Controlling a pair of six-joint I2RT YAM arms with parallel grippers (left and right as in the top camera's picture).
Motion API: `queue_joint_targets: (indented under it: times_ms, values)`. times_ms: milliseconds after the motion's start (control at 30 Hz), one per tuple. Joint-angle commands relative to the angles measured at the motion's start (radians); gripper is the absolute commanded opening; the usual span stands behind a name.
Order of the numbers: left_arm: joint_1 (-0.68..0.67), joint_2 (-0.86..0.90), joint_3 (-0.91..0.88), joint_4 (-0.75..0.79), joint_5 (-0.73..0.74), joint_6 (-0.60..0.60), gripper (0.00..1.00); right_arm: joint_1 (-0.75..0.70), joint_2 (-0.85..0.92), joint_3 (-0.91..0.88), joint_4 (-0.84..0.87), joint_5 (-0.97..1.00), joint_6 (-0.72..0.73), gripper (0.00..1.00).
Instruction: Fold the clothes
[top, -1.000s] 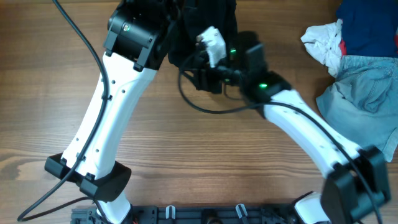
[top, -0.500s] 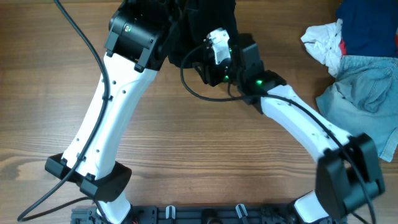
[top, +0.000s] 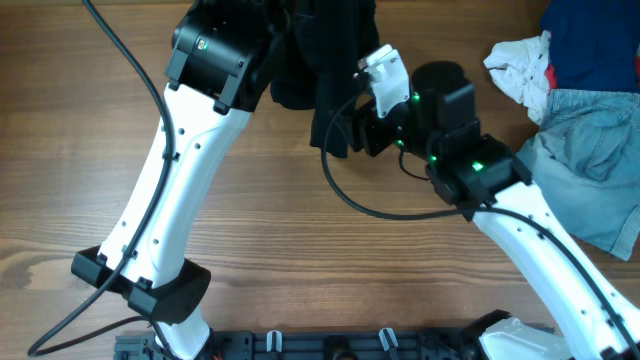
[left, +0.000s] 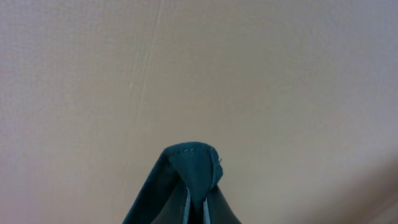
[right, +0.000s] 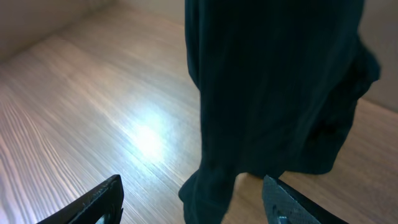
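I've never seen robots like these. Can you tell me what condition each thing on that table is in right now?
Black garment, held up by one edge, hanging bunched, not yet folded.
Left gripper, fingers pinched shut on the black garment.
Right gripper, fingers spread open, gripping nothing.
Denim shorts, lying crumpled at the table's right edge.
White cloth, crumpled.
Navy garment, heaped in the far right corner.

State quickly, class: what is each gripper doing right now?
Left gripper: closed, holding an edge of the black garment.
Right gripper: open, gripping nothing; the garment hangs just ahead of it.
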Motion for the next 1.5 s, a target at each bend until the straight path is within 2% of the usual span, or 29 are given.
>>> queue_joint_targets:
  times_ms: [0, 300, 433, 467, 533, 633, 833, 967, 1100, 1333, 1467]
  values:
    - [0.004, -0.031, 0.013, 0.014, -0.016, -0.01, 0.04, 0.001, 0.084, -0.001, 0.023, -0.012, -0.042, 0.72]
    - [0.003, -0.033, 0.013, 0.014, -0.016, -0.01, 0.04, 0.0, 0.323, -0.001, 0.252, 0.099, 0.057, 0.67]
    - [0.003, -0.034, 0.013, 0.014, -0.016, -0.009, 0.04, -0.001, 0.406, -0.001, 0.271, 0.116, 0.072, 0.45]
    - [0.003, -0.036, 0.013, 0.013, -0.017, -0.009, 0.04, -0.001, 0.417, -0.001, 0.266, 0.116, 0.08, 0.26]
    - [0.003, -0.042, 0.013, 0.001, -0.017, -0.009, 0.04, -0.003, 0.42, -0.001, 0.264, 0.114, 0.082, 0.04]
    - [0.004, -0.06, 0.013, -0.017, -0.019, 0.024, 0.04, -0.008, 0.361, -0.001, 0.263, 0.116, 0.082, 0.04]
    - [0.004, -0.142, 0.013, -0.114, -0.105, 0.118, 0.04, -0.095, 0.097, -0.001, 0.229, 0.12, 0.077, 0.04]
    - [0.004, -0.229, 0.013, -0.272, -0.19, 0.126, 0.04, -0.196, -0.132, 0.018, 0.239, 0.215, 0.039, 0.04]
    - [0.004, -0.294, 0.013, -0.394, -0.197, 0.126, 0.04, -0.274, -0.281, 0.077, 0.231, 0.224, -0.011, 0.04]
    - [-0.013, -0.422, 0.013, -0.496, -0.196, 0.121, 0.04, -0.319, -0.433, 0.247, 0.006, 0.223, -0.078, 0.04]
    - [-0.072, -0.531, 0.013, -0.535, -0.196, 0.107, 0.04, -0.319, -0.484, 0.363, -0.142, 0.223, -0.078, 0.04]
